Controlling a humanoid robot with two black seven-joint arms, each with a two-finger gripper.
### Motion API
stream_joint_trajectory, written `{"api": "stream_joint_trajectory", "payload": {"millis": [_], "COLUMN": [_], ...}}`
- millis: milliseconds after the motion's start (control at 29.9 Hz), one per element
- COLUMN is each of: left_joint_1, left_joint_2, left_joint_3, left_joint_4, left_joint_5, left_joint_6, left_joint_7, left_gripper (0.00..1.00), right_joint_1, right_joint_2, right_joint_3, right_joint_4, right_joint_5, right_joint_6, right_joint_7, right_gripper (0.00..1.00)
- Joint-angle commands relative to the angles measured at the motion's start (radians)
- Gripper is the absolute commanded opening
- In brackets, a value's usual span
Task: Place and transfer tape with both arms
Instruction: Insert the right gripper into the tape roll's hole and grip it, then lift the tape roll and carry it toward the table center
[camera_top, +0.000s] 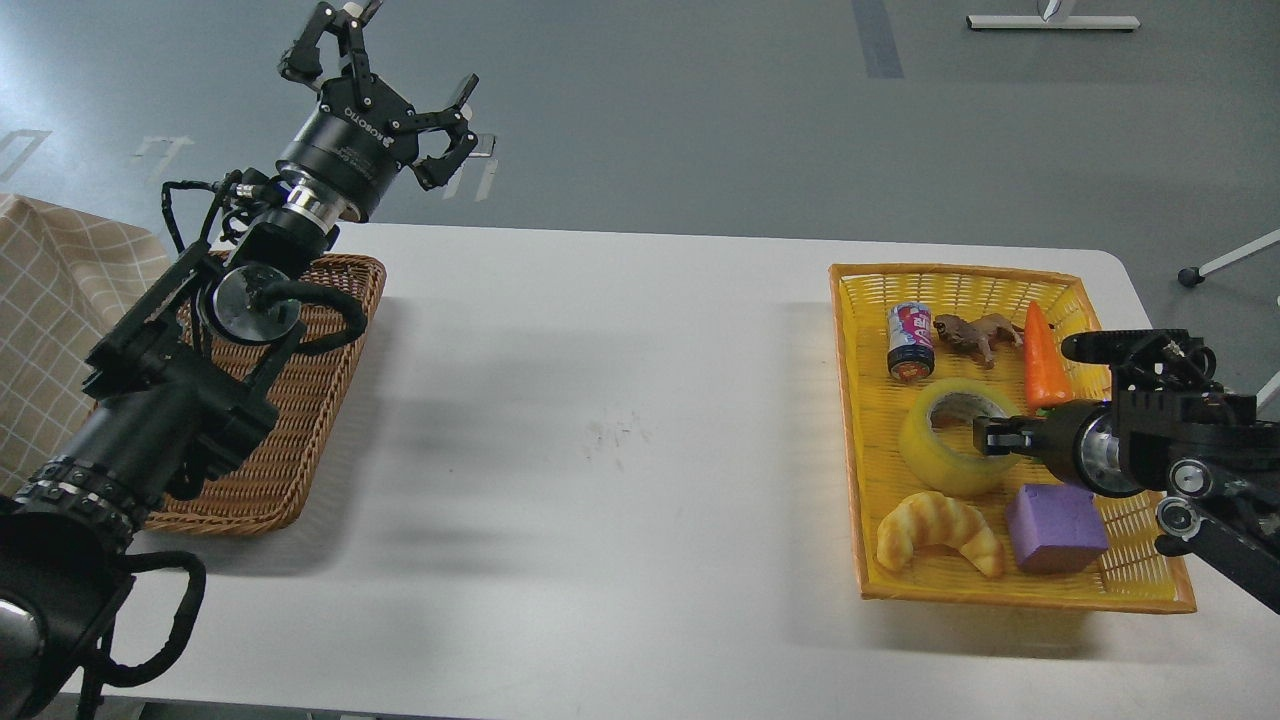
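The tape, a wide translucent yellow roll with a grey-white core, lies flat in the yellow basket on the right of the white table. My right gripper comes in from the right and sits at the roll's right rim, its dark fingertips over the core's edge. It is seen end-on, so I cannot tell its fingers apart. My left gripper is open and empty, fingers spread, raised high above the far end of the brown wicker basket.
The yellow basket also holds a small can, a brown toy animal, an orange carrot, a croissant and a purple block. A checked cloth lies at far left.
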Motion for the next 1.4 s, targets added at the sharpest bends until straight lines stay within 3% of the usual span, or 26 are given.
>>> {"api": "stream_joint_trajectory", "payload": {"millis": [0,100,134,401,702,936,1137,1371], "left_joint_1": [0.0,0.0,0.0,-0.001,-0.003,-0.004,-0.003,-0.004], "left_joint_2": [-0.001,-0.003,-0.003,-0.008,-0.009,-0.008,-0.003,0.006], "left_joint_3": [0.001,0.0,0.001,0.001,0.001,0.0,0.001,0.0], "left_joint_4": [0.0,0.0,0.0,-0.002,-0.002,-0.009,-0.015,-0.015], "left_joint_5": [0.0,0.0,0.0,0.0,0.0,0.0,0.0,0.0], "left_joint_6": [0.0,0.0,0.0,0.0,0.0,0.0,0.0,0.0], "left_joint_7": [0.0,0.0,0.0,0.0,0.0,0.0,0.0,0.0], "left_gripper": [0.98,0.98,0.98,0.98,0.98,0.98,0.98,0.98], "right_joint_1": [0.0,0.005,0.005,0.043,0.072,0.152,0.229,0.365], "right_joint_2": [0.005,0.005,0.005,0.002,-0.112,-0.126,-0.021,0.158], "right_joint_3": [-0.001,-0.001,-0.001,0.005,0.093,0.093,0.076,0.019], "right_joint_4": [-0.014,-0.028,-0.028,-0.011,0.199,0.219,0.201,0.049], "right_joint_5": [0.0,0.002,0.0,0.014,0.064,0.078,0.077,0.077], "right_joint_6": [0.0,0.0,0.0,0.0,0.0,0.0,0.0,0.0], "right_joint_7": [0.0,0.0,0.0,-0.011,-0.016,-0.016,-0.017,-0.017], "right_gripper": [0.32,0.18,0.0,0.0,0.0,0.0,0.0,0.0]}}
